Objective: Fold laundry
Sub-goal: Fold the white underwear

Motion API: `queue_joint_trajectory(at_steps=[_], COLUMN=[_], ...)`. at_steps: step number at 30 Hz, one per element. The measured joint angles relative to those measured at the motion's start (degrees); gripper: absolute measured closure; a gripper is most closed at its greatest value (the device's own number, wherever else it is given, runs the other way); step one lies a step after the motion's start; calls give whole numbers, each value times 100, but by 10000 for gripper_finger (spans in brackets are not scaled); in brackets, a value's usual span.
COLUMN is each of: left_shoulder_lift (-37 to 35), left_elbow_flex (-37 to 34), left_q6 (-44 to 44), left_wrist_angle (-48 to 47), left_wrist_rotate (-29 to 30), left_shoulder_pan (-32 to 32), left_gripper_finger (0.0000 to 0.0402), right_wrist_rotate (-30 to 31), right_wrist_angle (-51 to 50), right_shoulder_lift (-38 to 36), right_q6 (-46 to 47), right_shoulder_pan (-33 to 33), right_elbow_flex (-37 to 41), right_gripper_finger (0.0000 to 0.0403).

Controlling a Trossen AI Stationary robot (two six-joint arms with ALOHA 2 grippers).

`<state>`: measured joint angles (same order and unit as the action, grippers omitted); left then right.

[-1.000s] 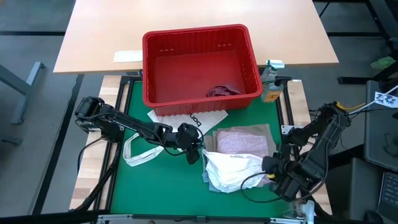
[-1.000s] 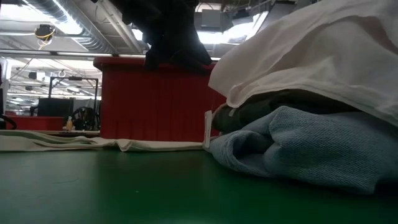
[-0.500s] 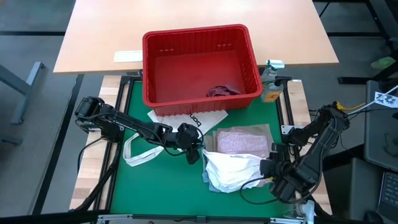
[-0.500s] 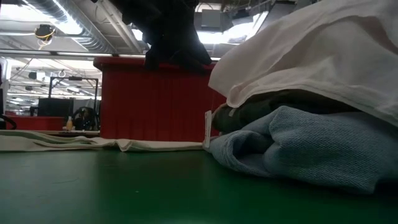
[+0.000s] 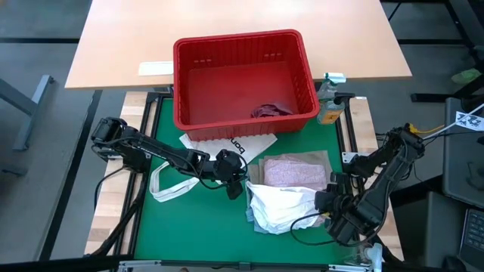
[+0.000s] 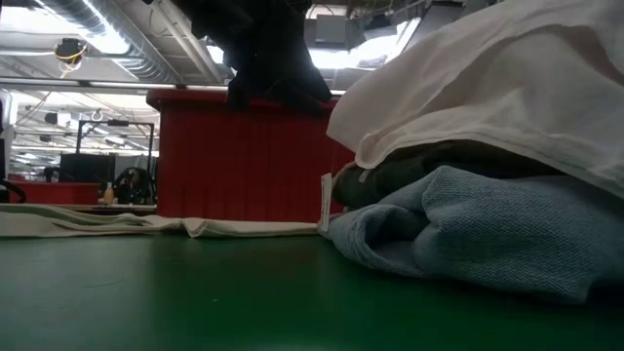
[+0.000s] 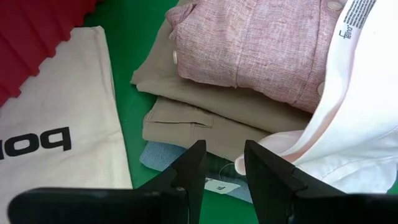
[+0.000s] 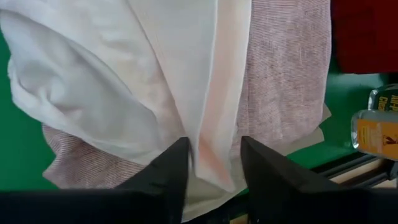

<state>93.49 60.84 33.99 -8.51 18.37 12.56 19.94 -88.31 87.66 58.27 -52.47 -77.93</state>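
- Right gripper is hovering at the right edge of the garment stack; in the right wrist view its two dark fingers are standing apart with a fold of the white garment lying in the gap between them, and whether they are pinching that fold cannot be told.
- Left gripper is hovering at the stack's other side, beside the tote bag; in the left wrist view its fingers are parted with a small gap and are pointing at the stack's lower corner, holding nothing.
- Dominating the table, the red basket is sitting across the far edge of the green mat, with a maroon garment lying crumpled inside it near its corner.
- Between the basket and the left gripper, the white tote bag with black lettering is lying flat, its loop handle trailing away from the basket.
- Just in front of the basket, the stack is piling up: a light blue garment at the bottom, then a beige-khaki garment with a mottled pink garment folded on top of it.
- Draped over the stack's side farthest from the basket, the white garment is lying loose and rumpled over a light blue garment and a dark grey-green garment.
- Beside the basket's corner, a small bottle with an orange label is standing at the mat's edge.
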Motion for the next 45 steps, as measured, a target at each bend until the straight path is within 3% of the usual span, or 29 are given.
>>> queue_joint_trajectory(at_steps=[6,8,14,19,23,30,45], left_shoulder_lift=[0,0,0,0,0,0,346], left_elbow_flex=[0,0,0,0,0,0,-5], left_q6=[-3,-3,-3,-4,-15,-682,-1523], left_wrist_angle=[0,0,-1,-2,-2,-66,75], left_wrist_rotate=[0,0,1,0,-16,-1176,-523], left_shoulder_pan=[0,0,0,0,-2,68,223], left_gripper_finger=[298,298,298,298,298,291,189], right_wrist_rotate=[115,223,511,479,242,-214,-308], right_wrist_angle=[-71,-183,-174,-173,-161,-170,-173], right_shoulder_lift=[0,0,-33,-33,-33,-35,-35], right_q6=[250,509,748,407,244,-173,-208], right_shoulder_pan=[8,89,589,1163,1568,1893,1875], right_elbow_flex=[0,3,4,4,4,4,4], right_gripper_finger=[375,392,376,398,389,399,391])
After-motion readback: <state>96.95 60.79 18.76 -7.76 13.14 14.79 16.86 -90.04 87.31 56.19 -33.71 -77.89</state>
